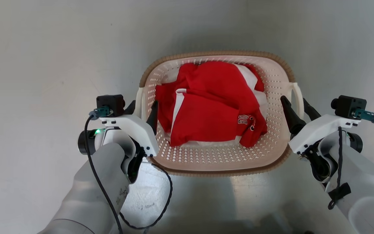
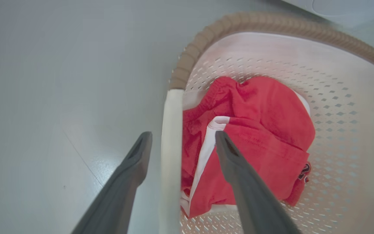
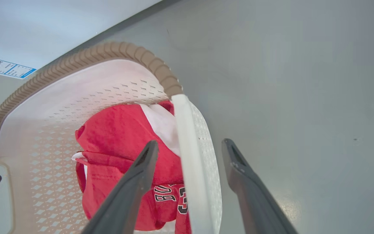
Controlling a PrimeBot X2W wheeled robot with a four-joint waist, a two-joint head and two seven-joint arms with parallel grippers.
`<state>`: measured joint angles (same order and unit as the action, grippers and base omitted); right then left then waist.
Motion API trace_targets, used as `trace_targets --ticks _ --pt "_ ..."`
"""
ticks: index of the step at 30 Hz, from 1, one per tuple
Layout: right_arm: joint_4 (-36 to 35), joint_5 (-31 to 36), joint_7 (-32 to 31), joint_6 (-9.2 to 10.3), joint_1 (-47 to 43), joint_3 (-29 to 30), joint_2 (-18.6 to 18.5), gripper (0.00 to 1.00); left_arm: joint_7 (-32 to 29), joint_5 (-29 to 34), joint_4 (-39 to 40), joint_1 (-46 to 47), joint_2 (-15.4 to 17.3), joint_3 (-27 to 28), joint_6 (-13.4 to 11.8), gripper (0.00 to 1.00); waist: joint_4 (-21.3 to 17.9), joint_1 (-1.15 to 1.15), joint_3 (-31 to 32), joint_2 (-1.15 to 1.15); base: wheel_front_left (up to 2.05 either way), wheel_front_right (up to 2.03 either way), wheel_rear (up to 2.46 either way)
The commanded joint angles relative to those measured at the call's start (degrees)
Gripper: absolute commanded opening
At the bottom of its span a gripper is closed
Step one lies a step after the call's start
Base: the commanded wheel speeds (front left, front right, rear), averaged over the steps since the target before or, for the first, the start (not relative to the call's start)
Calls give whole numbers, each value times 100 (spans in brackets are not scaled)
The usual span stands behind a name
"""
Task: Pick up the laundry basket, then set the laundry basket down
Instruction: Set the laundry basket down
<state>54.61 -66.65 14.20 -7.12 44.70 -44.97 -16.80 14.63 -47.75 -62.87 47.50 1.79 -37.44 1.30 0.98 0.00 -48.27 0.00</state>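
Our left gripper (image 1: 142, 107) and right gripper (image 1: 293, 99), fingers apart, each straddle a white side handle (image 1: 299, 94) of the laundry basket (image 1: 216, 53), apparently for a level, two-sided lift.

Left gripper (image 1: 143, 104): we hold our fingers apart, pointing forward.
Right gripper (image 1: 293, 99): we hold it likewise, fingers apart, wrist angled inward.

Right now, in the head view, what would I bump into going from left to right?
Left hand → red clothes in the basket → right hand.
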Motion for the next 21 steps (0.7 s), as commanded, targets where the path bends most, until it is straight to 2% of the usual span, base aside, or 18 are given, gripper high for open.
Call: trace_targets --ticks 1,7,15,21 --pt "-12 -77 80 -36 -384 -75 16 100 37 88 64 -141 109 165 -70 100 -27 0 110 0 0 0 0" --pt "-57 -81 80 -36 -492 113 57 100 37 523 236 -283 109 593 -97 100 -123 0 551 0 0 0 0" --pt "-356 130 80 -36 -712 490 124 100 37 1166 482 -700 144 1260 11 100 -292 0 1358 0 0 0 0" --pt "-654 784 80 -36 -936 998 241 100 37 1697 948 -1196 212 1812 97 100 -447 0 2094 0 0 0 0"
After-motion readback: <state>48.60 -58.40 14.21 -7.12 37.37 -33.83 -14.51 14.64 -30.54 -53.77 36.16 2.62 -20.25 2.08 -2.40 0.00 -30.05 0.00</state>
